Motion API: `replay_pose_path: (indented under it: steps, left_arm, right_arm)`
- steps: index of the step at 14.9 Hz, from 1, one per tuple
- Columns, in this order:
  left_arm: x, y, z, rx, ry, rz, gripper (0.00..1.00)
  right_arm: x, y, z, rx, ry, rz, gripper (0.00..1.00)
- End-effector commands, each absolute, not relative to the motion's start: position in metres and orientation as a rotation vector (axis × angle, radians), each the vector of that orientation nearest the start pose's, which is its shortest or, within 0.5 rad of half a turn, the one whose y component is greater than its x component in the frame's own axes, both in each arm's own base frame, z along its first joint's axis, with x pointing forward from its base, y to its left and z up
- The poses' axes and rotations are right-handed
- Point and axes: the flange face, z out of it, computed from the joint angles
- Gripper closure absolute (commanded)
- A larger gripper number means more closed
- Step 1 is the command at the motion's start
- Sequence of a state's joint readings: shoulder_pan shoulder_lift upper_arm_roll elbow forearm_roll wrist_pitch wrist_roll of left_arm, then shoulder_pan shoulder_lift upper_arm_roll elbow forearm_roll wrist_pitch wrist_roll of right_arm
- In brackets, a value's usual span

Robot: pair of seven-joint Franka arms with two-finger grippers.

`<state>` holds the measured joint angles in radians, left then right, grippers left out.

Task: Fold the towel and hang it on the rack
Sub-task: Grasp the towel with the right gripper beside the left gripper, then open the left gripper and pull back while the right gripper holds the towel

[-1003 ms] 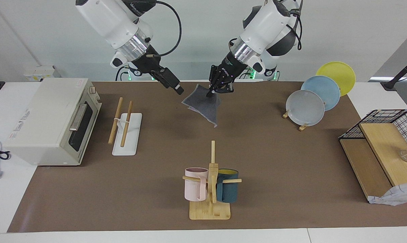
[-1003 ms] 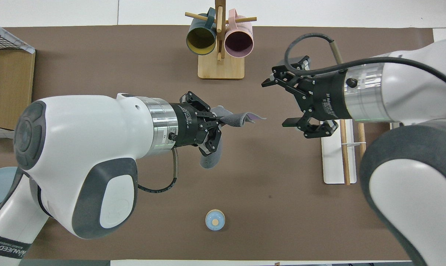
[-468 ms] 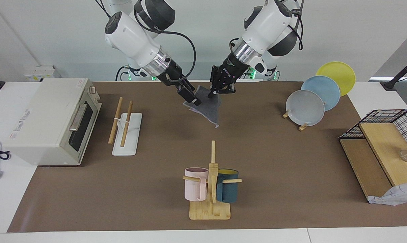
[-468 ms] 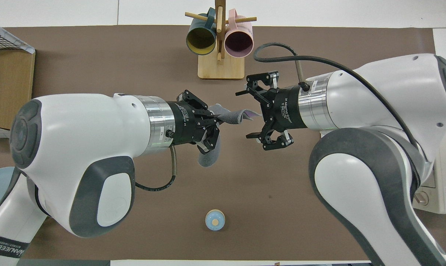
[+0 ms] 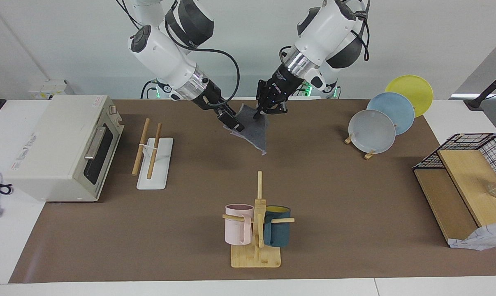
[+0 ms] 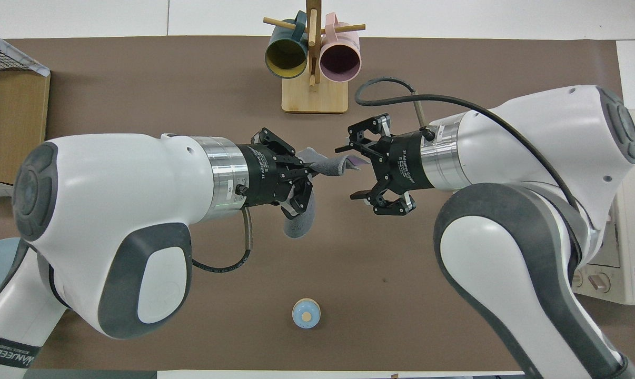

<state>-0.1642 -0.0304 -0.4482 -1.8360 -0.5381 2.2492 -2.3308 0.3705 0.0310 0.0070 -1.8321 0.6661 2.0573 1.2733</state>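
The towel [image 5: 254, 130] hangs in a loose fold from my left gripper [image 5: 258, 114], which is shut on its top corner over the table's middle, at the robots' end. Its dark grey face shows, and a purple edge [image 6: 355, 159] shows from overhead. I cannot tell whether its lowest corner touches the mat. My right gripper [image 5: 233, 122] is open at the towel's edge toward the right arm's end; from overhead [image 6: 349, 172] its jaws stand wide apart around that edge. The rack [image 5: 153, 164] stands beside the oven, with two wooden rods on a white base. In the overhead view my right arm hides it.
A toaster oven [image 5: 63, 148] stands at the right arm's end. A mug tree [image 5: 256, 222] with a pink and a teal mug is farthest from the robots. Plates on a stand [image 5: 371, 131], a wooden shelf with a wire basket [image 5: 462, 181] and a whitish cloth [image 5: 482, 240] are at the left arm's end. A small blue round object [image 6: 306, 313] lies near the robots.
My right gripper has swung in from near the rack to the towel's hanging edge, still open. My left gripper holds the towel almost still.
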Motion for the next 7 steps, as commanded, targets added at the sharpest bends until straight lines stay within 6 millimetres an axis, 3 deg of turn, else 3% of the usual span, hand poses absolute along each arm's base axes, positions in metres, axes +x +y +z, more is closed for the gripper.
replay_pose_path:
  steps: [1, 7]
  left_arm:
    - [0.4681, -0.3490, 0.5886, 1.412, 2.182, -0.564, 1.00]
    - [0.4682, -0.3489, 0.5886, 1.413, 2.182, -0.563, 1.00]
  right_arm:
    - [0.5366, 0.2447, 0.5355, -2.134, 1.365, 0.454, 1.00]
    - [0.5397, 0.2391, 0.5382, -2.118, 1.362, 0.478, 1.00]
